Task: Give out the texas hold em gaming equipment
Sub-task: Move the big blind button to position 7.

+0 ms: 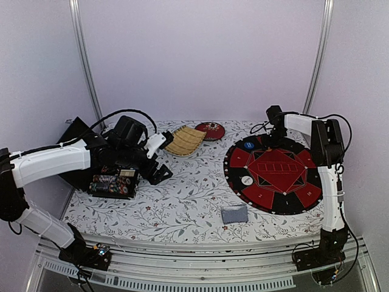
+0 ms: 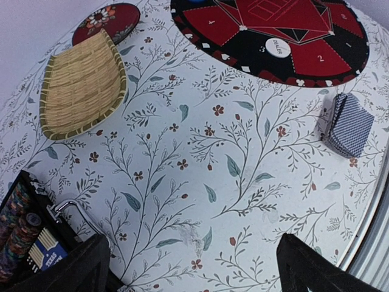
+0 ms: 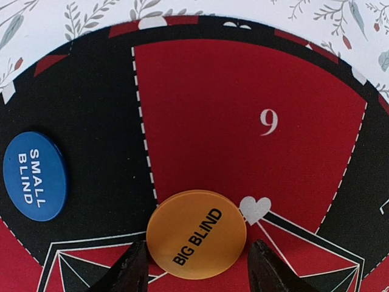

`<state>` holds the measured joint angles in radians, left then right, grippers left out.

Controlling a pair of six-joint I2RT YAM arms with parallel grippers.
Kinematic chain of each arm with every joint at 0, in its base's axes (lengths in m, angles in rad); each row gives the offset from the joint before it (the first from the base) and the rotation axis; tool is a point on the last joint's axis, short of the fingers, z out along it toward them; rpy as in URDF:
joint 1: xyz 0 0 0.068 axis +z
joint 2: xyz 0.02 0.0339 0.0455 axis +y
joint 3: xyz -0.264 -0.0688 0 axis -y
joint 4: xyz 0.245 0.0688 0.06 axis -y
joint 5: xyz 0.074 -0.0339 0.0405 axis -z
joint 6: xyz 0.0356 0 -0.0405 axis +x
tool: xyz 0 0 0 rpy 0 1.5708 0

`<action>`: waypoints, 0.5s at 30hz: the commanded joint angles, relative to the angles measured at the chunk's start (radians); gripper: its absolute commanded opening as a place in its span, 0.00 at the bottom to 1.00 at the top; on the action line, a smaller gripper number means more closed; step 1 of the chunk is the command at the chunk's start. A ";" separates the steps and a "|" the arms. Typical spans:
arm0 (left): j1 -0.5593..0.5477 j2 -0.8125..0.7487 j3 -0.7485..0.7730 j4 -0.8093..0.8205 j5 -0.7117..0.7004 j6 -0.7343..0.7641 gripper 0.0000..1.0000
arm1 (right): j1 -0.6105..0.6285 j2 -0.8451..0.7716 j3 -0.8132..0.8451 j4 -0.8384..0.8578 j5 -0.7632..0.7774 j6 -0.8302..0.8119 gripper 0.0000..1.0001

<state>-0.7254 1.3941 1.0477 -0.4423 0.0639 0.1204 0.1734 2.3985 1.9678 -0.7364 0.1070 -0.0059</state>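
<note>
Grey-blue card deck [image 1: 234,213] near the table's [image 1: 182,207] front edge, beside the red-and-black mat [image 1: 285,204]. White button [image 1: 247,180] on the mat's left rim. Left gripper [image 2: 194,255] spread wide, empty, beside the chip case [image 1: 112,184] at the left edge. Right gripper [image 3: 194,261] at the mat's far rim, fingers [image 3: 130,267] flanking an orange BIG BLIND chip [image 3: 196,234], hold uncertain; blue SMALL BLIND chip [image 3: 34,175] alongside.

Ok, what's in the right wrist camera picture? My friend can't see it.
An orange BIG BLIND disc sits between the black fingertips of the right pincer, too close to tell if it is gripped. Below lies a round red-and-black game mat, with a blue SMALL BLIND disc at the picture's left and a red wedge numbered 9.
</note>
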 commanded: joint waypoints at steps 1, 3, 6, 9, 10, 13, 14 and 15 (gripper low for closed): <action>0.012 -0.012 0.002 -0.013 -0.006 0.007 0.98 | -0.010 0.010 -0.020 -0.061 0.026 -0.023 0.56; 0.011 -0.014 0.000 -0.014 -0.005 0.006 0.98 | -0.019 0.023 -0.011 -0.046 0.022 -0.025 0.55; 0.011 -0.012 0.000 -0.013 -0.005 0.006 0.98 | -0.028 0.063 0.039 -0.064 0.000 -0.031 0.58; 0.011 -0.011 0.002 -0.013 -0.006 0.005 0.98 | -0.028 0.093 0.070 -0.074 -0.007 -0.037 0.56; 0.011 -0.010 0.002 -0.013 -0.006 0.005 0.98 | -0.028 0.097 0.068 -0.074 -0.008 -0.037 0.55; 0.012 -0.013 0.000 -0.013 -0.010 0.005 0.98 | -0.028 0.095 0.053 -0.066 -0.014 -0.037 0.52; 0.011 -0.012 0.000 -0.013 -0.009 0.005 0.98 | -0.028 0.092 0.048 -0.061 -0.016 -0.037 0.50; 0.012 -0.011 0.000 -0.013 -0.010 0.004 0.98 | -0.029 0.088 0.044 -0.058 -0.016 -0.037 0.48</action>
<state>-0.7254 1.3941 1.0477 -0.4438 0.0616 0.1204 0.1604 2.4351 2.0335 -0.7708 0.0727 -0.0315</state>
